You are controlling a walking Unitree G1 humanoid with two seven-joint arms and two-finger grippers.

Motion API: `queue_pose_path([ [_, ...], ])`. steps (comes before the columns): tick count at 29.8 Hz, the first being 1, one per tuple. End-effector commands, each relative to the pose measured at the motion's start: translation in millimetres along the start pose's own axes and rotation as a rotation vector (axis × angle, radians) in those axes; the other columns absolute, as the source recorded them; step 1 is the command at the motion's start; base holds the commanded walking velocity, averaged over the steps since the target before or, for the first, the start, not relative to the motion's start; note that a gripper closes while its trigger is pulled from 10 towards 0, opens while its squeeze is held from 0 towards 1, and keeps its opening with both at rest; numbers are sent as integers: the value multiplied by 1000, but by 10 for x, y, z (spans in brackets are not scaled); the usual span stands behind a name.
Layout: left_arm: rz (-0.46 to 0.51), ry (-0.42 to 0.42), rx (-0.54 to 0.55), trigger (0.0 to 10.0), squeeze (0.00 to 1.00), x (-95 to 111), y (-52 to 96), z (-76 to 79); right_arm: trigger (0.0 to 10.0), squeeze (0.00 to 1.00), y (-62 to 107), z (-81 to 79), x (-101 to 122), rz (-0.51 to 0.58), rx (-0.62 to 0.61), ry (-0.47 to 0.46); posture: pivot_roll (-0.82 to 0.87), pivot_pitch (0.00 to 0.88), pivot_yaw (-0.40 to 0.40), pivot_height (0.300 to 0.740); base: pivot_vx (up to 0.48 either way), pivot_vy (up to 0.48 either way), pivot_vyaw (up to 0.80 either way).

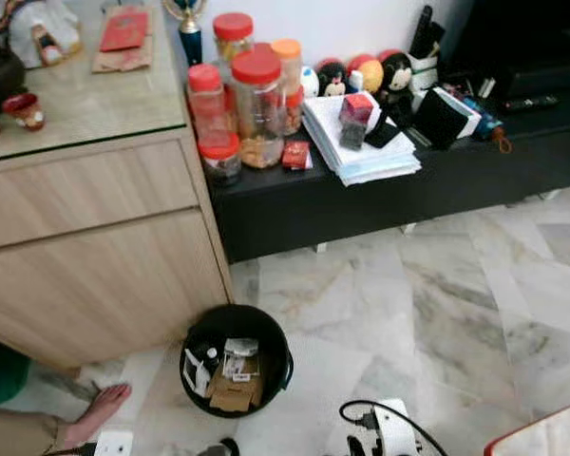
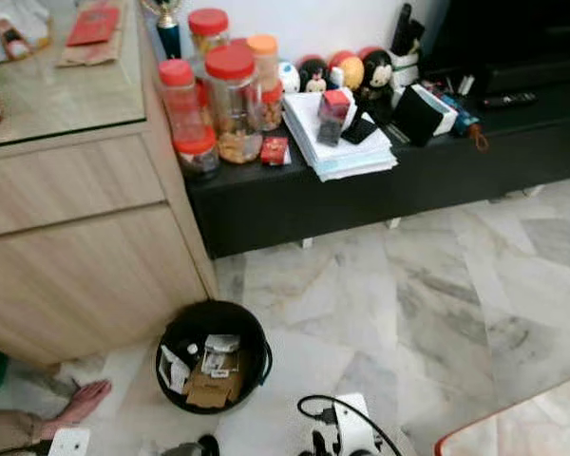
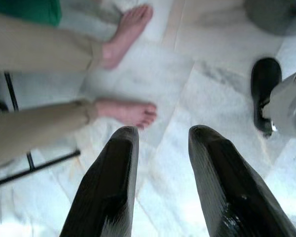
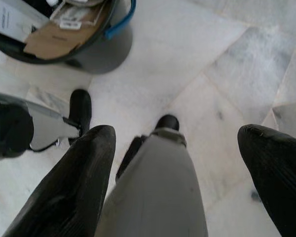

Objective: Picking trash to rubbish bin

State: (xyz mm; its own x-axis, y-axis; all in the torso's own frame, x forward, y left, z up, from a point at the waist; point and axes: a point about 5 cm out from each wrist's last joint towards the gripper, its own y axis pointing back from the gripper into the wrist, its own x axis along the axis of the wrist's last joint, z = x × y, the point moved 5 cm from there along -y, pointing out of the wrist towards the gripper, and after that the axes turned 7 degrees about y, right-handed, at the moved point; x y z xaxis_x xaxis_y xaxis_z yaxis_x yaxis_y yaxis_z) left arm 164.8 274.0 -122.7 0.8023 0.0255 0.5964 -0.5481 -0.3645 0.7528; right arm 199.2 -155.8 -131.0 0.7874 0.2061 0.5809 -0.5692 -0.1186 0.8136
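Black plastic marks our target: the rubbish bin (image 1: 236, 359) stands on the marble floor (image 1: 437, 285) just beside the corner of the wooden cabinet (image 1: 95, 247), already holding cardboard and paper scraps (image 1: 230, 375).

Going from left to right, a person's bare feet (image 3: 126, 111) come first, resting on the floor close to the bin's left side. Our left gripper (image 3: 160, 187) hangs low beside them, its fingers apart and empty. Next comes the bin itself, and to its right our right gripper (image 4: 182, 182), fingers spread wide with nothing between them, pointing down past our own leg; from that wrist the bin lies a short way ahead, near but not under the fingers. Further right and behind, a low black bench (image 1: 389, 190) carries red-lidded jars (image 1: 252, 104), a stack of papers (image 1: 361, 147) and small figurines (image 1: 361, 74).

We judge that no trash is in hand yet, so a piece still has to be found. The risks we see: swinging the left arm could graze the person's feet, which lie so near; stepping forward could kick the bin and tip it; and reaching over the crowded bench could knock a jar off the edge.
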Motion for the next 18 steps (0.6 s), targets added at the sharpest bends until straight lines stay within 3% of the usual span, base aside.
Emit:
queue_pose_path([
  [1,-28,24,16,10000,0,-86,17,-23,10000,0,24,26,-118,-35,-13,-21,107,181,-6,740,0,0,0],
  [4,-11,24,12,10000,0,-10,-1,-12,10000,0,25,39,-115,-32,-20,-30,107,176,-6,740,0,0,0],
  [12,90,13,-16,10000,0,421,-80,79,10000,0,-10,77,66,7,-34,-36,105,168,-7,740,0,0,0],
  [18,91,5,-21,10000,0,434,-82,99,10000,0,-17,69,99,14,-34,-37,104,165,-5,740,0,0,0],
])
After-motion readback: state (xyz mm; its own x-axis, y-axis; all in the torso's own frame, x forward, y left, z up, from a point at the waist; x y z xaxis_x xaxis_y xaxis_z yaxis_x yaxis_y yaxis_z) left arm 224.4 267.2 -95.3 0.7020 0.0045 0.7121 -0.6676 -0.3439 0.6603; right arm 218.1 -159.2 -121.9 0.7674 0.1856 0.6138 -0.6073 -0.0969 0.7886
